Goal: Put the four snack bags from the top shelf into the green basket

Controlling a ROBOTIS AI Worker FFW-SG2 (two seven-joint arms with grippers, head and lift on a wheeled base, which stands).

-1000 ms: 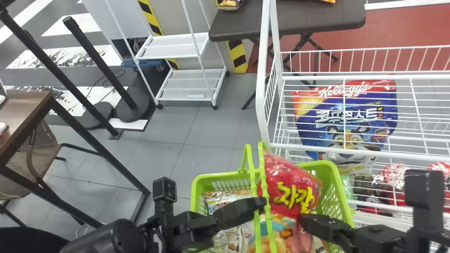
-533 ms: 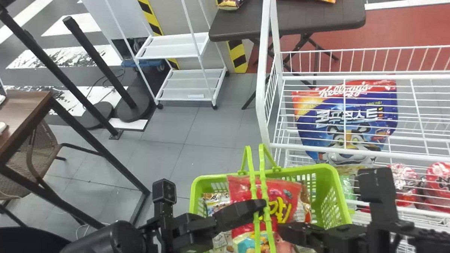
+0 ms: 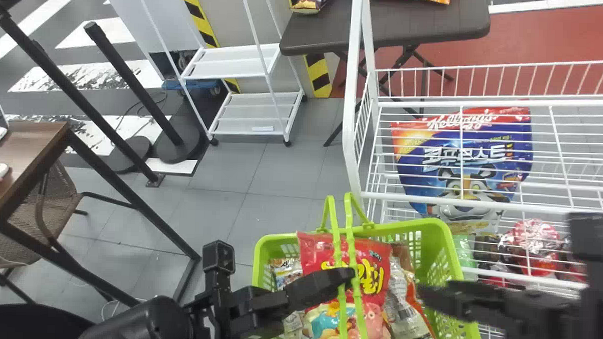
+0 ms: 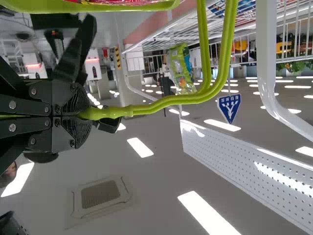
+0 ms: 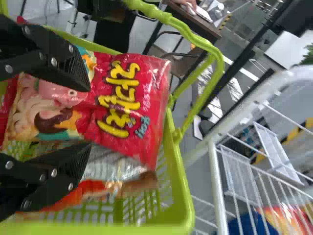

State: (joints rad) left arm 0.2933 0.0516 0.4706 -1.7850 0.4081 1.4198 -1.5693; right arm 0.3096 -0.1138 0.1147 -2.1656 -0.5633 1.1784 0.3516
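My right gripper (image 5: 90, 116) stands wide over the green basket (image 3: 432, 224), with the red snack bag (image 5: 146, 98) lying beyond its two spread fingers. I judge the bag let go, so the step in hand is to come away cleanly. The bag rests in the basket, red end toward the far rim, its lower part beneath the handles (image 4: 166, 102), which my left gripper holds pinched together above it. Beside it, on the rack side, a clear-and-orange snack bag (image 3: 409, 319) also lies inside, and a pale snack bag (image 3: 285, 277) shows at the other side. How many are in altogether I can't tell.

I want to keep the fingers spread until they are well clear of the film; closing early could nip a fold and drag the bag up. Lifting straight before swinging toward the white wire rack (image 3: 484, 101) should spare the basket rim a knock. My left grip needs to stay steady, since a tug on the handles could tip the basket. If the bag sits proud, a light press would settle it and leave room.
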